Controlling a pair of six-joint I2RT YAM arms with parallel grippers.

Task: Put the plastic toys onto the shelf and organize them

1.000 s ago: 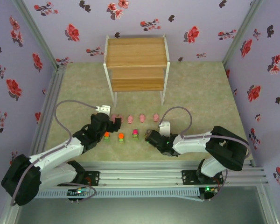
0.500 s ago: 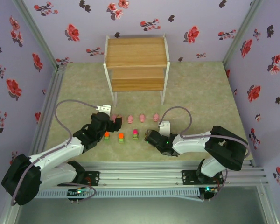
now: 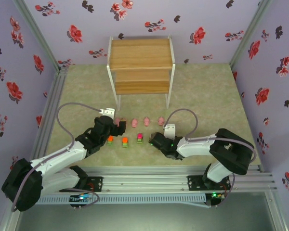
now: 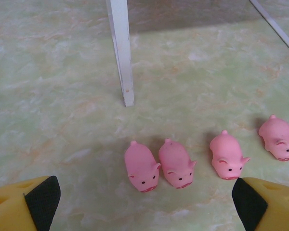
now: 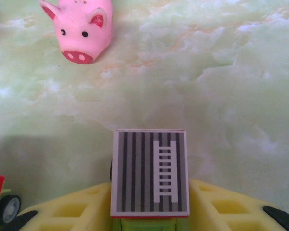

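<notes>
Purple floral walls box in a green marbled bench.

Top view: the shelf stands at the far middle. The toys sit on the bench in front of it, with the pigs in one row and the green-based pieces in a second row nearer you. Your left arm reaches up from the bottom left, and the left gripper is at the left end of the pig row. Your right arm folds at the right, its forearm low and pointing left. The right gripper is just right of the green-based row.

Left wrist: the left gripper is wide and holds nothing, with its yellow fingers in both bottom corners. Four pigs lie just ahead, snouts toward the camera. The white shelf leg stands beyond them.

Right wrist: the right gripper is narrow and closed on the grey-topped piece, its fingers against both sides. One pig sits ahead on the left, apart. A wheeled toy is at the bottom left edge.
</notes>
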